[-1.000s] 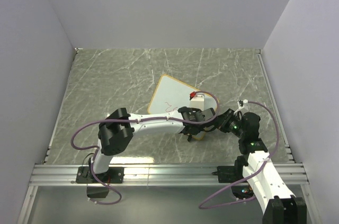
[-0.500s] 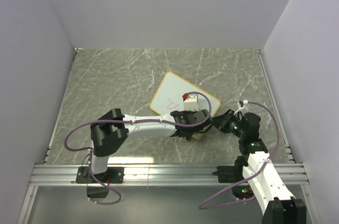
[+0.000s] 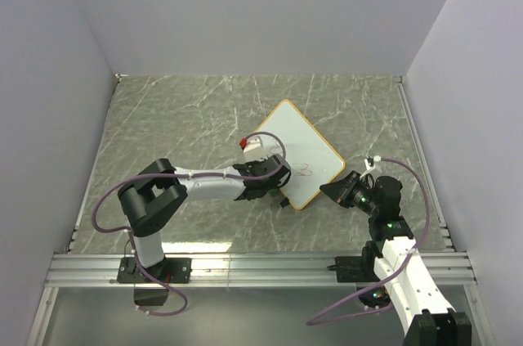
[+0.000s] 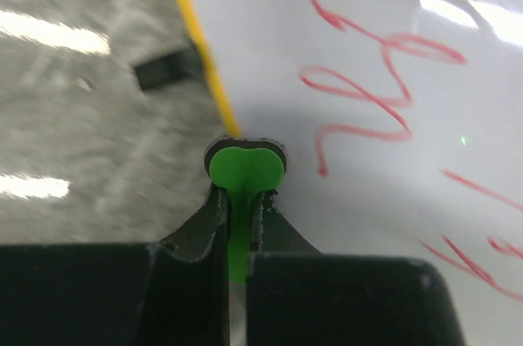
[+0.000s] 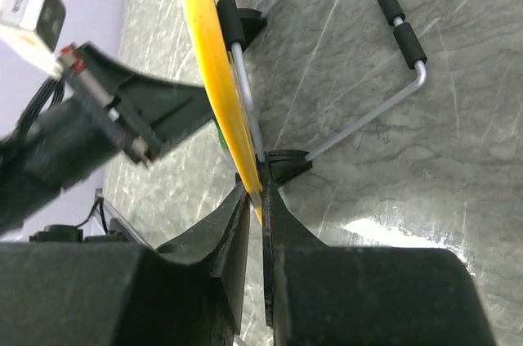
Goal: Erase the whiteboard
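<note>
Walls [image 3: 245, 11]: plain white panels are closing in the table on the far, left and right sides.
Table [image 3: 180, 117]: a grey marbled top is carrying everything; an aluminium rail [image 3: 261, 266] is running along its near edge.
Arms: the left arm [image 3: 204, 186] is reaching right from its base toward the middle of the table; the right arm [image 3: 392, 240] is reaching up and left from its base.
Whiteboard [image 3: 304, 143]: it is sitting right of centre, face up toward the overhead camera. Its long axis is running diagonally, the far end pointing toward the back-left and the near end toward the right arm. Whether it is lying flat or raised on one edge I cannot tell.
Stand [image 5: 368, 117]: a bent wire is showing under the board, clipped into black feet [image 5: 282, 164].
Right gripper [image 5: 261, 190]: its fingers are pinching the yellow frame [image 5: 208, 51] at the board's near-right edge.
Left gripper [image 4: 243, 199]: it is clamping a green eraser [image 4: 245, 170].
Eraser: its tip is pressing on the white face just beside the yellow frame.
Scribbles [image 4: 368, 76]: red loops are showing on the board right of the eraser.
</note>
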Tool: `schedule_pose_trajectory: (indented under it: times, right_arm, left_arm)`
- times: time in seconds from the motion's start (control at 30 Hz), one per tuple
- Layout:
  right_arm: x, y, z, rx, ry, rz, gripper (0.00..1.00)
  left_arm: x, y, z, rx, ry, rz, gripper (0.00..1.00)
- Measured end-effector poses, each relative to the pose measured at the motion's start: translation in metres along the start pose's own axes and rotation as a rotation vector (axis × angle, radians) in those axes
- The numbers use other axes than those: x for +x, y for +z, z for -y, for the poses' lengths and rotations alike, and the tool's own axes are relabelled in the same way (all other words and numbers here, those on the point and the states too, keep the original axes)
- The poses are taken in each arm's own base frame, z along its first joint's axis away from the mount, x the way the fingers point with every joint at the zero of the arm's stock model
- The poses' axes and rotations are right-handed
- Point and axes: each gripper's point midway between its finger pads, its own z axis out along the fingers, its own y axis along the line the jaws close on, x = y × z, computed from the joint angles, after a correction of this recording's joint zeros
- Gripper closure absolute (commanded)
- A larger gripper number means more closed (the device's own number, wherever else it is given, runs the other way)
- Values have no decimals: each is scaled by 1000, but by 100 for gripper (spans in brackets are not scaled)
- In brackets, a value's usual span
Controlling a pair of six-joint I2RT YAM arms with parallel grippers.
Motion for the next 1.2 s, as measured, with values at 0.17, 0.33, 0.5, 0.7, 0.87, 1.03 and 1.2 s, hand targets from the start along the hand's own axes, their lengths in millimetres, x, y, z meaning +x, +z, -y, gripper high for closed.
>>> schedule_pose_trajectory:
  times: [0.17, 0.33, 0.5, 0.7, 0.87, 1.03, 1.2]
  right_arm:
    - [1, 0, -1, -7, -7, -7, 100]
    - [2, 0, -1, -7, -9, -16, 100]
    - [2, 0, -1, 1, -5, -25, 100]
    - [3, 0, 0, 5, 1, -30, 100]
    - [2, 0, 1, 13, 4, -32, 100]
    - [2, 0, 3, 25, 10, -32, 100]
    - [2, 1, 3, 29, 13, -34, 100]
  left_arm:
    - [-15, 12, -16, -38, 16, 12, 100]
    - [-18, 15, -2, -41, 86, 16, 100]
    - [-18, 10, 18, -21, 132, 14, 100]
    - [-7, -17, 87, 133, 117, 2, 100]
    - [14, -35, 112, 207, 109, -31, 100]
    - [19, -37, 114, 215, 77, -40, 100]
    - [14, -32, 109, 226, 43, -44, 100]
